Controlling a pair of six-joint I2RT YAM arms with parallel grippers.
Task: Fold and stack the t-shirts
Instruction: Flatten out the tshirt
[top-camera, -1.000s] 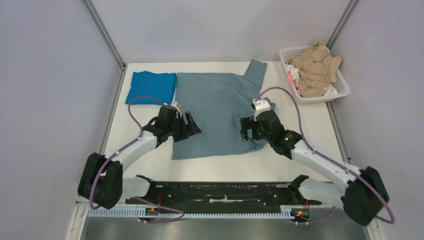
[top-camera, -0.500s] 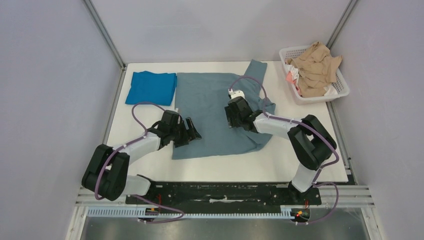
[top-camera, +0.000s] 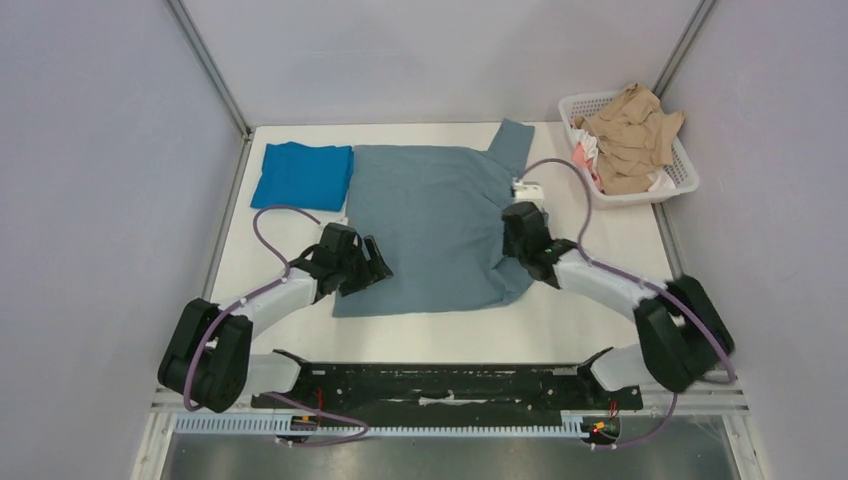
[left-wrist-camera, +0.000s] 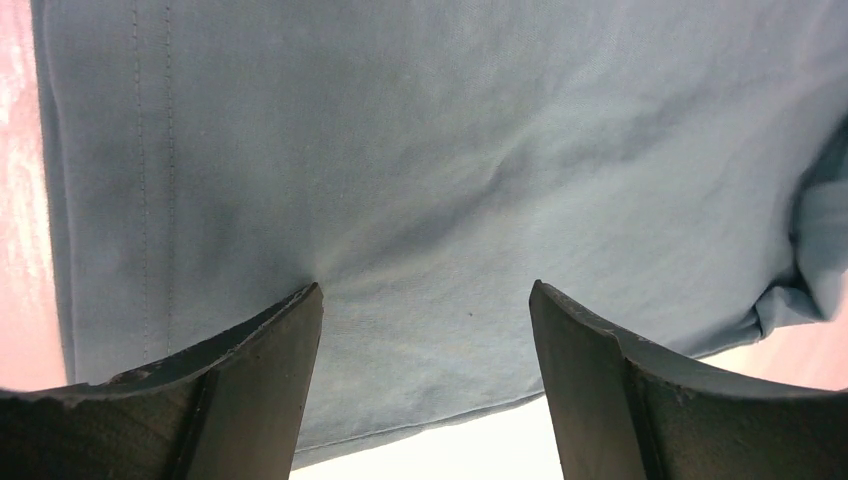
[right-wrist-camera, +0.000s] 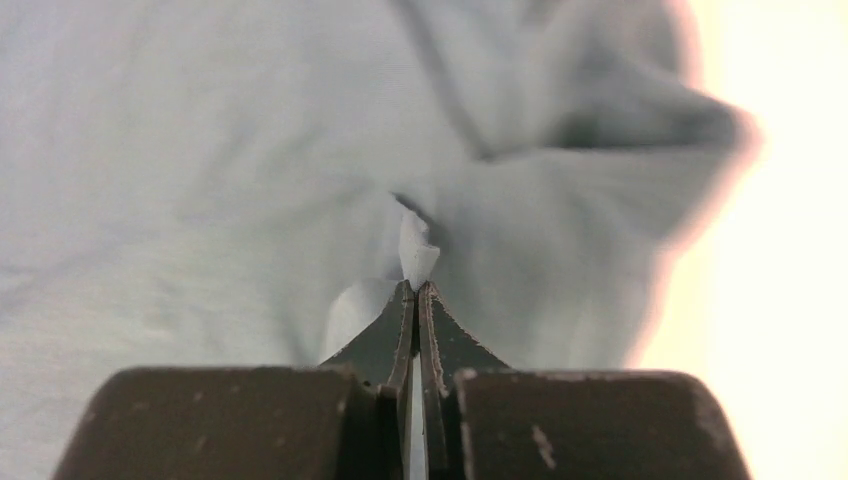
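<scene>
Roughly midway through, judging by how the cloth lies.

Table (top-camera: 450, 338): white top, both shirts on it, none hanging off the edge.

Grey-blue t-shirt (top-camera: 430, 225): the largest item, at the centre of the table. It lies mostly open and flat, with one sleeve pointing toward the far right. Its right edge is rumpled and partly turned in, so at most the first fold is begun. No tidy rectangle yet.

Cobalt t-shirt (top-camera: 302, 175): at the far left, just beside the grey-blue one. It is already a compact folded rectangle, so this one counts as done.

Basket (top-camera: 640, 197): white lattice at the far right corner, holding tan and other cloth. Whether more shirts wait in it I cannot tell.

Left gripper (top-camera: 372, 262): at the near left corner of the grey-blue shirt. In the wrist view its jaws are spread wide with the cloth (left-wrist-camera: 430, 150) lying between the fingers, nothing grasped.

Right gripper (top-camera: 518, 235): at the shirt's rumpled right edge. Its jaws are clenched, and the wrist view shows a small peak of the cloth (right-wrist-camera: 200, 150) pinched at the tips (right-wrist-camera: 415, 290).

Remaining: fold the grey-blue shirt, then stack the two.
</scene>
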